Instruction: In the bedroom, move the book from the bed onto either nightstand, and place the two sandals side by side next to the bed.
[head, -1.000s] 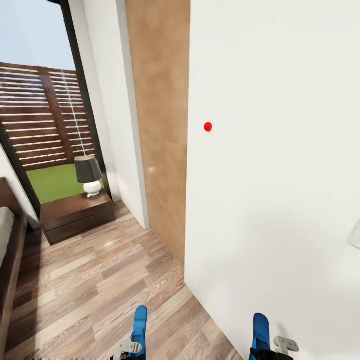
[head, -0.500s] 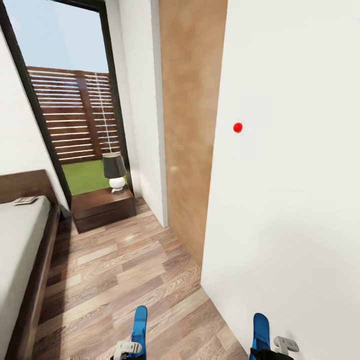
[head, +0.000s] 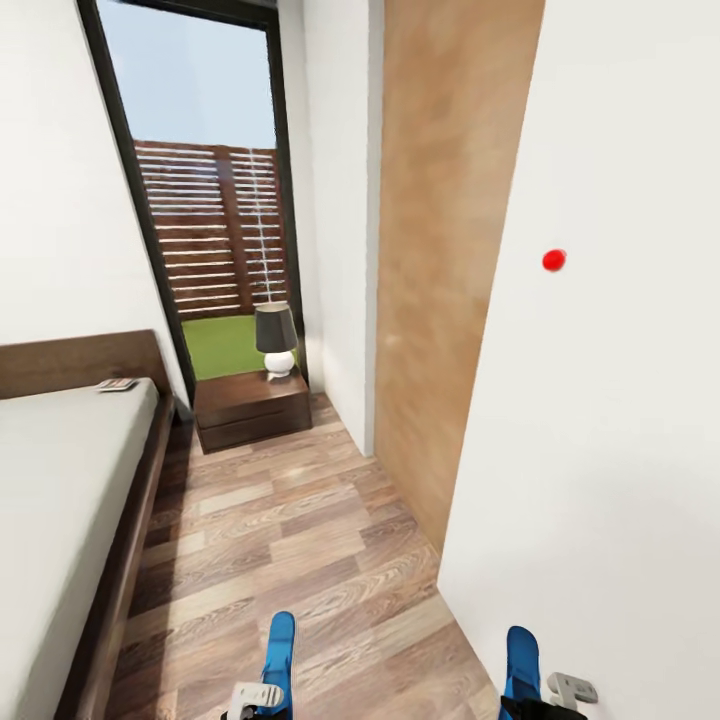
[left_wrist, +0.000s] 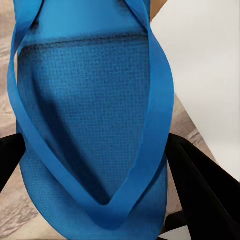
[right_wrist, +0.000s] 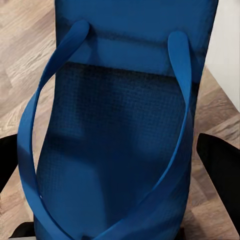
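Left gripper: clamped on one blue sandal, which sticks up between its dark fingers in the left wrist view.

Right gripper: closed on the other sandal in the same way (strap loops facing the wrist camera), with a black finger at its edge.

Bed: off to the robot's left, dark frame and pale mattress, with a strip of wood floor running alongside it.

Book: lying flat on the mattress up by the headboard, well apart from both grippers.

Nightstand: at the far end of the floor strip, just beside the bed's head, a small lamp standing on top.

Step in hand: carrying both sandals toward the bedside, I'd judge.

Doing it well: get close to the frame, lower both arms together, and lay the soles flat with toes pointing the same way, the pair nearly touching. Mind the white wall hard on the right; the right arm has little room there.
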